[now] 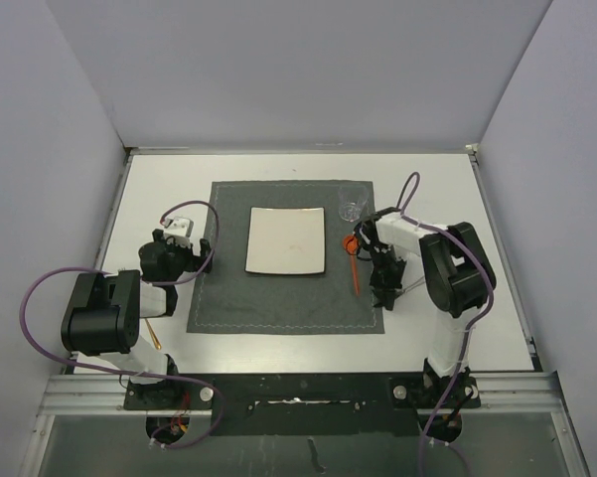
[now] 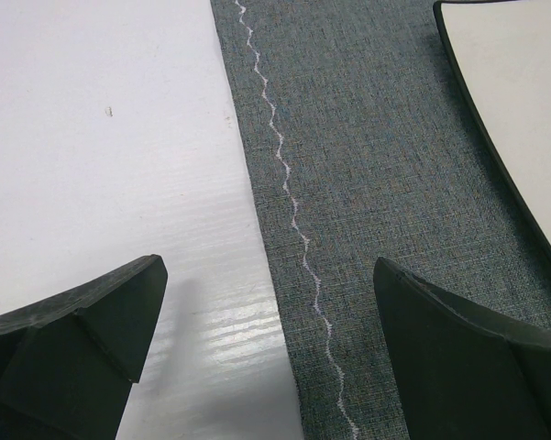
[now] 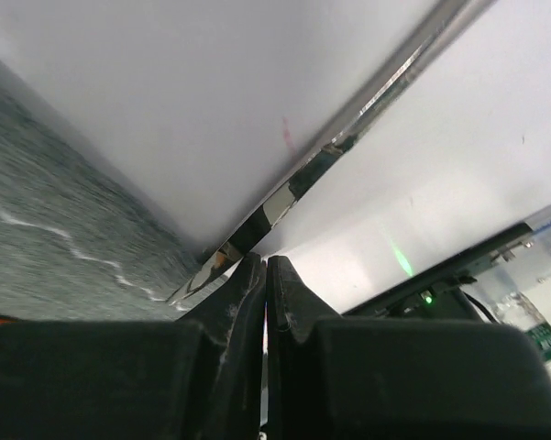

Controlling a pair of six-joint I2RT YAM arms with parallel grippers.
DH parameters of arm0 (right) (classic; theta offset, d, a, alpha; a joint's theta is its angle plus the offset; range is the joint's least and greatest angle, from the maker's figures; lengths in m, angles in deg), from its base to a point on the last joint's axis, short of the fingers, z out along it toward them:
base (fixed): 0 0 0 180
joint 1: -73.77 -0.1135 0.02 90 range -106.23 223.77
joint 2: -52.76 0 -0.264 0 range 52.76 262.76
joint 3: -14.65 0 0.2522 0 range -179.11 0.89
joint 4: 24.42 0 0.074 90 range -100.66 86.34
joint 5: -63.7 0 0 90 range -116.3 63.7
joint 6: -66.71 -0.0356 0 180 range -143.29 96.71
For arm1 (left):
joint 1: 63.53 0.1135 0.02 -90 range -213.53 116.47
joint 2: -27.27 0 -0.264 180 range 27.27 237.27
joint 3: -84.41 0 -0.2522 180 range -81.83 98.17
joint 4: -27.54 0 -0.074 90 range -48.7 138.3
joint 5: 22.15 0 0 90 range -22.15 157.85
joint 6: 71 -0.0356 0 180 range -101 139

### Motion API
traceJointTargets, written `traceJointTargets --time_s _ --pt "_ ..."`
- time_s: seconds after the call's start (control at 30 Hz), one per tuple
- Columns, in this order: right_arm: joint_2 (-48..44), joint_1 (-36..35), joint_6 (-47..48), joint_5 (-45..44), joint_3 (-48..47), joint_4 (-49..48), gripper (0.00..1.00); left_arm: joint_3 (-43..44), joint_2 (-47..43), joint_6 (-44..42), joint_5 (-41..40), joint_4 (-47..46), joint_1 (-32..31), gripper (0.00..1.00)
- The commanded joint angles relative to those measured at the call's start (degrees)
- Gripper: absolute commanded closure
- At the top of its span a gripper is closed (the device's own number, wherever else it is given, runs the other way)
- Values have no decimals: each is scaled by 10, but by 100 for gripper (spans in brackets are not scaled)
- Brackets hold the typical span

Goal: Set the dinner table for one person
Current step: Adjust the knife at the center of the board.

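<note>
The dinner table (image 1: 159, 194) is a white top carrying a dark grey placemat (image 1: 278, 298) with a white square plate (image 1: 286, 240) in its middle. A clear glass (image 1: 352, 204) stands at the mat's far right corner, and an orange utensil (image 1: 354, 263) lies right of the plate. My right gripper (image 1: 384, 295) hangs over the mat's right edge. In the right wrist view it (image 3: 264, 261) is shut, with a shiny silver utensil (image 3: 330, 151) pinched at its tips. My left gripper (image 1: 207, 255) stands wide open and empty over the mat's left edge (image 2: 268, 275), between table (image 2: 101, 137) and placemat (image 2: 367, 137).
A thin utensil with a tan handle (image 1: 152, 333) lies on the table beside the left arm's base. White walls close in the table on three sides. The black front rail (image 1: 298, 383) runs along the near edge. The plate's rim (image 2: 523, 92) shows right of the left gripper.
</note>
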Motion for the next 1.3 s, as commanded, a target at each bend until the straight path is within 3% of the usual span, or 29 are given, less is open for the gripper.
traceJointTargets --time_s 0.0,0.73,1.27 --pt "10 14 -15 -28 -46 -30 100 -1 5 2 6 -45 1 2" --pt "65 121 11 -24 -145 -53 100 -1 5 2 6 -44 1 2" --pt "77 143 -5 5 -191 -99 100 -1 5 2 6 -45 1 2"
